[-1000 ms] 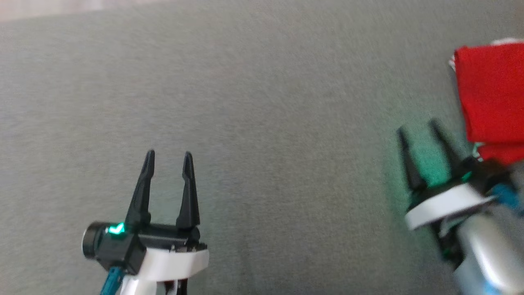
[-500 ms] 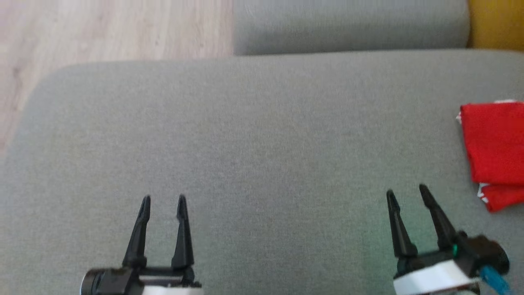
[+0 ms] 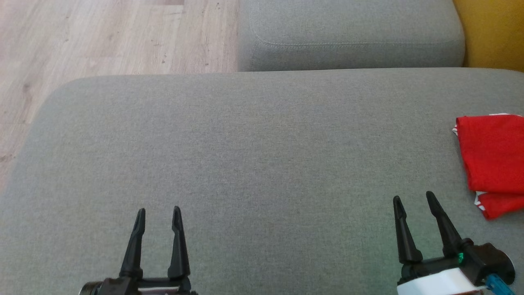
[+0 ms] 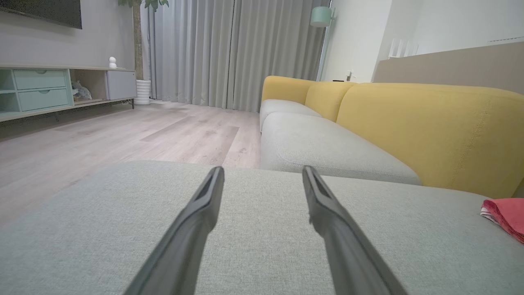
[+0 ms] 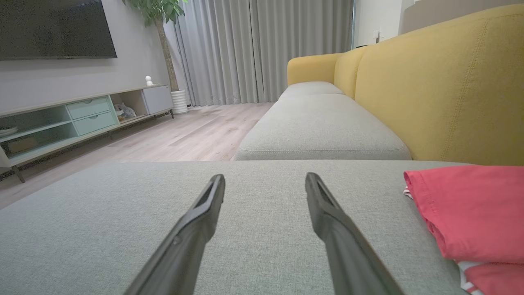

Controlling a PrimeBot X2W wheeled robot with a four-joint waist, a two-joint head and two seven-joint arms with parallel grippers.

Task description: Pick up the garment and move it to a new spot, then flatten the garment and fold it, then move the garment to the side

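At the right edge of the head view, on the grey sofa cushion (image 3: 245, 164), a folded red garment (image 3: 493, 157): stacked layers, a rounded fold facing the cushion's middle, slivers of white trim at the far and near corners. Lying flat, long axis running away from the robot, near end tilted slightly rightward, right part cut off by the frame. Near the right gripper (image 3: 413, 196), on its right, not touching. Both claws spread wide and holding nothing, left gripper (image 3: 159, 210) well apart from the garment. Broad bare fabric between and ahead of the claws. Rounded cushion edge at left and far side, wood floor (image 3: 102, 37) beyond, second grey cushion (image 3: 348, 37) and yellow backrest (image 3: 495, 32) farther off.
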